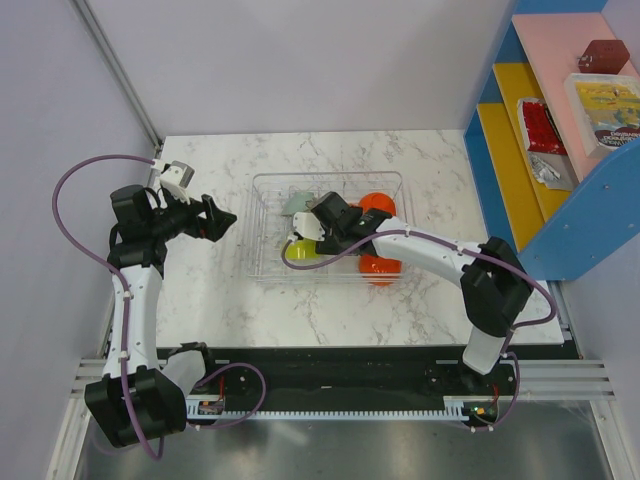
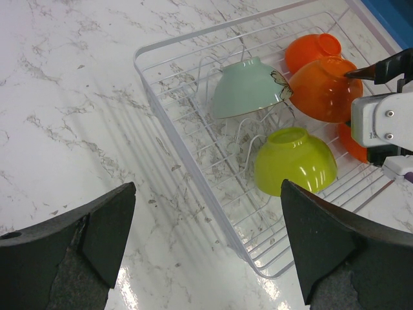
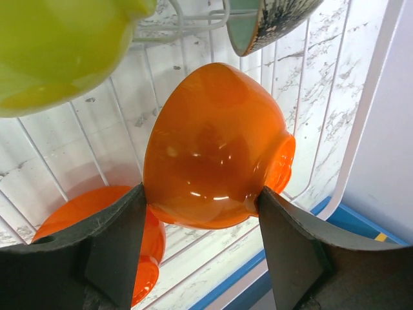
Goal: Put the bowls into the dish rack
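Step in hand, as judged: what looks like the last bowl is being seated in the rack. No loose bowl is seen on the white marble-look surface [image 1: 210, 300] in the top view. All bowls are inside the dish rack [image 1: 330, 175], a large rectangular white-wire basket w/ low walls, set mid-surface.

A glossy orange round bowl [image 3: 216, 142] is clamped by the right hand [image 3: 201, 194], one finger pressed to each side. It is tipped on its side over the rack's right half, between a second orange bowl [image 2: 313, 48] at far right and a third orange bowl [image 3: 97, 219] at near right. The left hand [image 1: 222, 220] is held wide and empty, left of the rack, above the surface.

Next move, as judged: the held bowl must be lowered onto the wires w/o its neighbours being nudged. Then the fingers are to be eased apart and the hand drawn up clear.

Views: in the top view both arms and the bare surface are shown, but the grip is hidden by the right wrist. Finger contact is shown best in the right wrist view. In the left wrist view the bowls are seen together, incl. the pale green ceramic bowl [image 2: 248, 87] at far left and the lime-green bowl [image 2: 295, 160], upturned, at near left.
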